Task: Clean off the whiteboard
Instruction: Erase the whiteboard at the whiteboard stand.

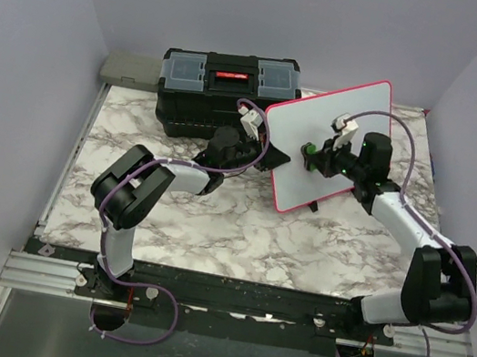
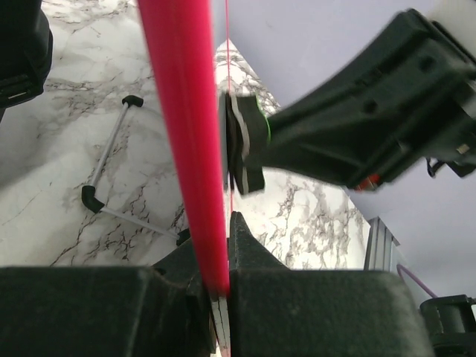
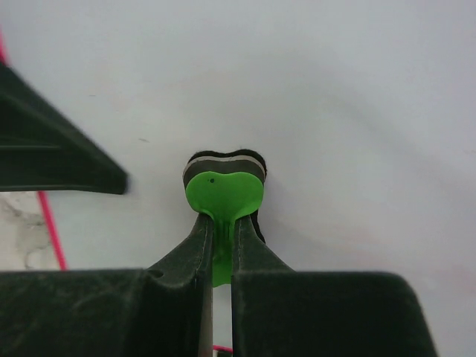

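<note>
My left fingers point(image 2: 312, 312) are clamped on the pink-red rim of the whiteboard point(image 1: 347, 114). It stands tilted over the bench point(image 1: 238, 234), just right of the black toolbox point(image 1: 221, 92). My right fingers point(image 3: 256, 268) pinch a green heart-shaped eraser point(image 3: 223, 195), its pad against the white face.

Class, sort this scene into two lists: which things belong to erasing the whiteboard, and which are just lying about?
In the job:
whiteboard, clamped at its rim by the left hand
green eraser, gripped by the right hand

Lying about:
black toolbox
grey object left of it
</note>
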Action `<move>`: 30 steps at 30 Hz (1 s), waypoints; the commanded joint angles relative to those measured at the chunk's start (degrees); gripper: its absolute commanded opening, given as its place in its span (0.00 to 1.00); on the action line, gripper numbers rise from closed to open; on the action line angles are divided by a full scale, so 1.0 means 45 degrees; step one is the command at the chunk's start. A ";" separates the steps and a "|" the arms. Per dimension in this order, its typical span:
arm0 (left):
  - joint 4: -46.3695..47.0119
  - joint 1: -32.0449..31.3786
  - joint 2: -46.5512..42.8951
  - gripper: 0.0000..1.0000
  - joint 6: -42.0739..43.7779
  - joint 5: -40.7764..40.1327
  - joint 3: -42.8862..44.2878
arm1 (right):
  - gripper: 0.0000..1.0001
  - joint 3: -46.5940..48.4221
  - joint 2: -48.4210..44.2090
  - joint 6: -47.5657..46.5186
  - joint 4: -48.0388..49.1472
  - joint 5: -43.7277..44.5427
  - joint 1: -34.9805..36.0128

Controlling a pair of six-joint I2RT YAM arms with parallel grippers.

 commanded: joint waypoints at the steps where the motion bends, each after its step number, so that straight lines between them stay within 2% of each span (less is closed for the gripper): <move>1: 0.1087 -0.0499 -0.0289 0.00 0.0044 0.1628 0.0353 | 0.01 -0.0531 -0.0374 0.0233 0.0483 0.0356 0.1579; 8: 0.1047 -0.0499 -0.0418 0.00 0.0257 0.1720 0.0258 | 0.01 0.0167 0.0064 0.0350 0.0572 0.2766 0.1324; 16: 0.1161 -0.0468 -0.0448 0.00 0.0410 0.1815 0.0096 | 0.01 0.2038 0.1533 0.0694 0.0764 0.3201 -0.1905; 20: 0.1186 -0.0460 -0.0447 0.00 0.0449 0.1897 0.0114 | 0.01 0.3146 0.2669 0.0607 0.0623 0.3633 -0.2963; 25: 0.1109 -0.0474 -0.0381 0.00 0.0511 0.2008 0.0193 | 0.01 0.4400 0.4020 0.1360 0.0724 0.4744 -0.3366; 30: 0.0901 -0.0440 -0.0416 0.00 0.0663 0.2032 0.0174 | 0.01 0.5412 0.4699 0.2345 0.0872 0.4470 -0.3405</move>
